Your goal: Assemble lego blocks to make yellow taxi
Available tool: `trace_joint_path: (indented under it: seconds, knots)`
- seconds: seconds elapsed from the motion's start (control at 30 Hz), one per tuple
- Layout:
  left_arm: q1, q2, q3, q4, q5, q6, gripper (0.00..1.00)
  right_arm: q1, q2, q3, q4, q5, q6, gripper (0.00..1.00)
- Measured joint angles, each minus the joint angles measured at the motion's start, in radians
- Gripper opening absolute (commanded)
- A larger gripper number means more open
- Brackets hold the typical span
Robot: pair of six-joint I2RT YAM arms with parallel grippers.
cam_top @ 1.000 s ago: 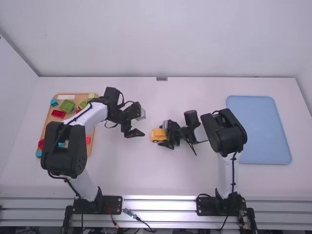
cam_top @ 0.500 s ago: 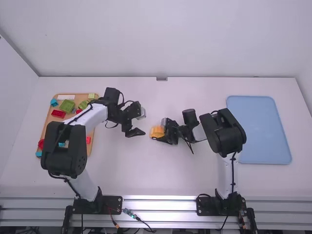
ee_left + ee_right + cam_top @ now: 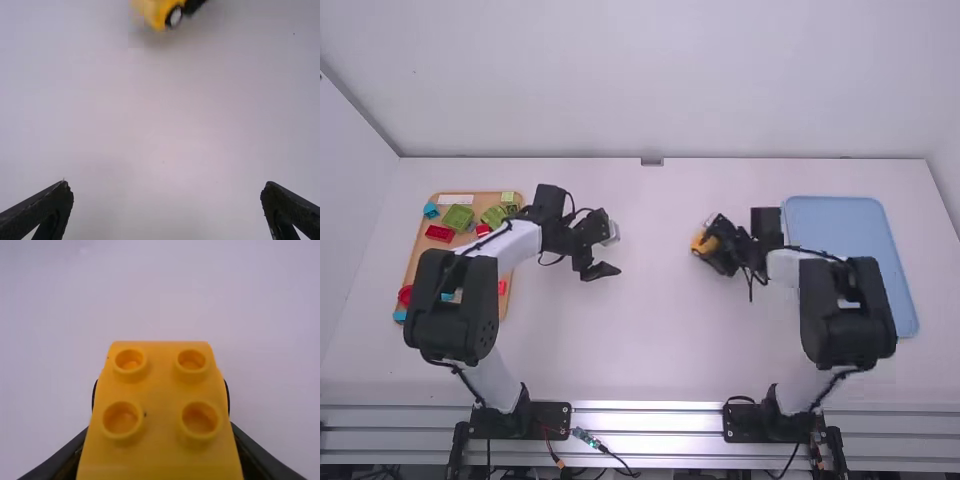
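Right gripper (image 3: 713,247) pinching yellow taxi (image 3: 701,243), long axis leading outward from gripper, studs (image 3: 199,419) toward wrist camera, nose unclear

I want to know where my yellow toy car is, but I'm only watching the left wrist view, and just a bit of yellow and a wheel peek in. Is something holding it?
Observer: Yes! In the right wrist view, the yellow taxi sits between the fingers of the right end effector.
Operator: Cool! What's the top of it like?
Observer: It has four round studs, in two rows of two.
Operator: And is there a tray anywhere?
Observer: The high view shows a blue tray on the right side of the table.
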Motion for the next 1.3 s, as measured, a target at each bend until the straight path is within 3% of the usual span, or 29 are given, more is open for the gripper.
trace_joint_path:
  seconds: [0.07,0.23,0.33,0.43,0.53,0.87,1.0,1.13,1.2,1.27,1.3]
  knots:
    - [0.0,0.0,-0.003,0.008,0.0,-0.007,0.99,-0.042,-0.035,0.0,-0.02,0.039,-0.001,0.08]
    - [0.0,0.0,-0.004,0.03,0.0,-0.017,0.99,-0.239,-0.093,0.0,-0.008,0.102,0.027,0.05]
    - [0.0,0.0,-0.004,0.063,0.0,-0.042,0.99,-0.364,-0.093,0.0,0.015,0.087,0.041,0.14]
    - [0.0,0.0,-0.004,0.089,0.0,-0.068,0.99,-0.441,-0.093,0.0,0.035,0.068,0.054,0.17]
    - [0.0,0.0,-0.004,0.104,0.0,-0.086,0.99,-0.502,-0.09,0.0,0.079,0.063,0.083,0.23]
    - [0.0,0.0,-0.004,0.111,0.0,-0.102,0.99,-0.627,0.055,0.0,0.177,0.05,0.135,0.24]
    - [0.0,0.0,-0.004,0.11,0.0,-0.102,0.99,-0.644,0.117,0.0,0.232,0.049,0.174,0.39]
    - [0.0,0.0,-0.004,0.111,-0.006,-0.104,0.99,-0.65,0.127,0.0,0.233,0.058,0.198,0.45]
    - [0.0,0.0,-0.004,0.118,-0.024,-0.12,0.99,-0.647,0.127,0.0,0.219,0.079,0.212,0.66]
    - [0.0,0.0,-0.004,0.131,-0.043,-0.139,0.99,-0.641,0.127,0.0,0.208,0.105,0.232,0.76]
    - [0.0,0.0,-0.004,0.142,-0.061,-0.159,0.99,-0.637,0.127,0.0,0.206,0.121,0.248,0.95]
